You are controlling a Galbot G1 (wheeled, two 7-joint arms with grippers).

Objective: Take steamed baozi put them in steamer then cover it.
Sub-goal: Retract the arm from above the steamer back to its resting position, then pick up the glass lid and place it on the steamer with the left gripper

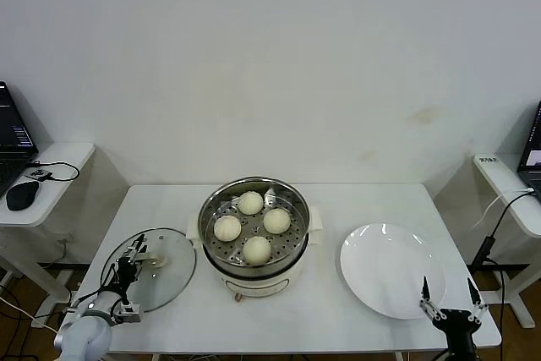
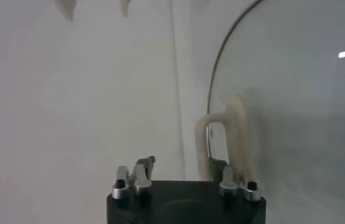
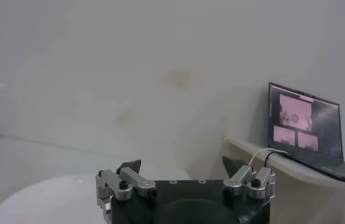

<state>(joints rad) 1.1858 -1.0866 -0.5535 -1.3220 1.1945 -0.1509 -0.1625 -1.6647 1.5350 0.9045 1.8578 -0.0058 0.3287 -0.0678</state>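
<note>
all four buns [image 1: 251,226] already sit on the holed tray inside the steamer [image 1: 254,230], which stands in the middle of the tabletop [image 1: 338,314], so by my reckoning the loading is done and covering is the step in hand. the lid [image 1: 165,264] lies flat on the tabletop just to the left of the steamer, its rim close to the steamer's side handle, and my left hand [image 1: 128,270] is down over its middle, at the cream bar handle [image 2: 224,143]. from my left wrist the handle stands between my fingers [image 2: 137,176], one finger close against it and the other off to the side with a gap; the hand is part closed around the handle, but i cannot tell whether it actually grips yet. my right hand [image 1: 452,300] hangs idle at the near edge of the tabletop, to the right of the steamer and just past the near rim of the bare white plate [image 1: 372,251], its fingers spread wide and holding nothing. as i judge it, the next move calls for a firm squeeze on the bar, then a level lift so the glass does not swing, a short carry rightward over the steamer, and a centred set-down so the metal rim seats all round the pot. the buns look low enough in the pot not to be pressed. a slack pinch on that smooth handle could let the lid tip or slip, so i would make sure of the hold before raising it.
</note>
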